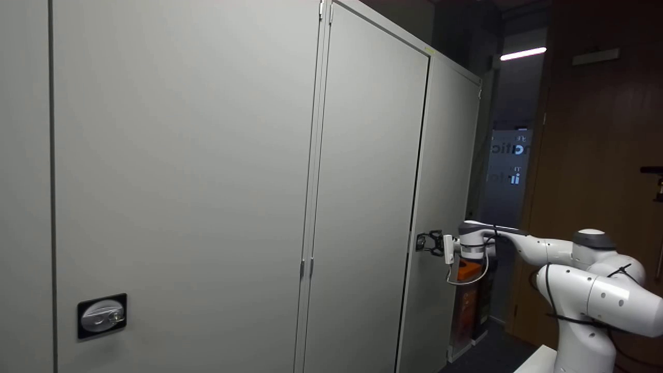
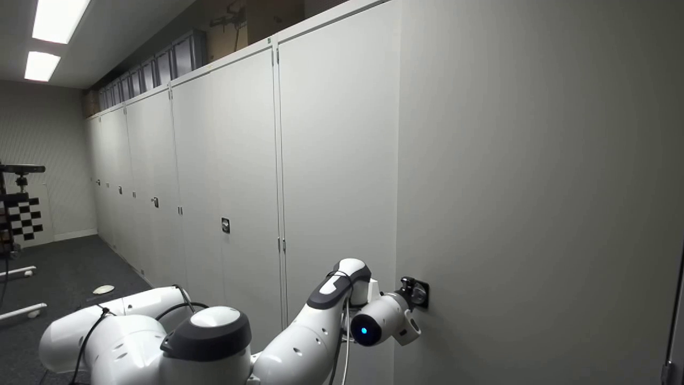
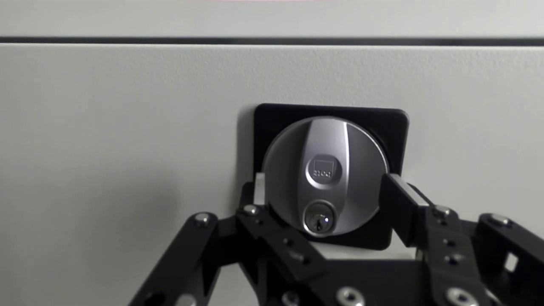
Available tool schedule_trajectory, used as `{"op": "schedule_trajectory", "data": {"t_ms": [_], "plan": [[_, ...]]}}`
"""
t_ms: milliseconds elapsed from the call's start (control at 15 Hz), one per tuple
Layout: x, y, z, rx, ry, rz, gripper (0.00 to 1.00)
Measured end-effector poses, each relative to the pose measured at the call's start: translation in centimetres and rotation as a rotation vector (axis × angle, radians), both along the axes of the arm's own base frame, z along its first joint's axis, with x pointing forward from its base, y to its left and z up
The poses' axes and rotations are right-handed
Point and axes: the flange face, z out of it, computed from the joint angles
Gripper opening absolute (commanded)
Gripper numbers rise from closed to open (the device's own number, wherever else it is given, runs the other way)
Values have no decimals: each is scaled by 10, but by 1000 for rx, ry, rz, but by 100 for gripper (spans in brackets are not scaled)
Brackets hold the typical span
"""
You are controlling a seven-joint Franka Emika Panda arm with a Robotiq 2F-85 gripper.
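Note:
A round silver knob (image 3: 325,140) with a raised centre ridge and a keyhole sits on a square black plate (image 3: 272,117). The plate is mounted on a light grey cabinet door (image 3: 106,127), near the door's edge seam. My gripper (image 3: 324,187) is open, with one black finger at each side of the knob's lower half. I cannot tell whether the fingers touch it. In both exterior views the gripper (image 1: 433,242) (image 2: 407,289) is at the lock plate, and the cabinet door (image 1: 448,145) (image 2: 507,160) is shut. The lock plate (image 2: 422,294) is partly hidden by the gripper.
A row of tall grey cabinets runs along the wall, with further locks (image 1: 102,316) (image 2: 225,225). An orange box (image 1: 467,269) stands beyond the gripper by the cabinet. A wheeled stand with a checkerboard (image 2: 24,219) is at the far left. A wooden door (image 1: 595,155) is behind the arm.

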Motion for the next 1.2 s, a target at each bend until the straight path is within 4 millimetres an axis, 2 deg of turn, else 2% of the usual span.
{"op": "schedule_trajectory", "data": {"t_ms": [67,267,333,400,533,600,733,867,933,1200], "plan": [[1,2,0,-1,0,3,72],[4,6,0,-3,-1,11,53],[5,7,0,-4,-1,12,54],[6,7,0,-5,-1,13,45],[8,8,1,-6,-2,14,42],[9,8,1,-7,-2,13,34],[10,7,1,-8,-3,12,36],[10,7,0,-8,-1,11,25],[10,7,0,-8,-1,11,9],[11,7,0,-8,0,11,8]]}}
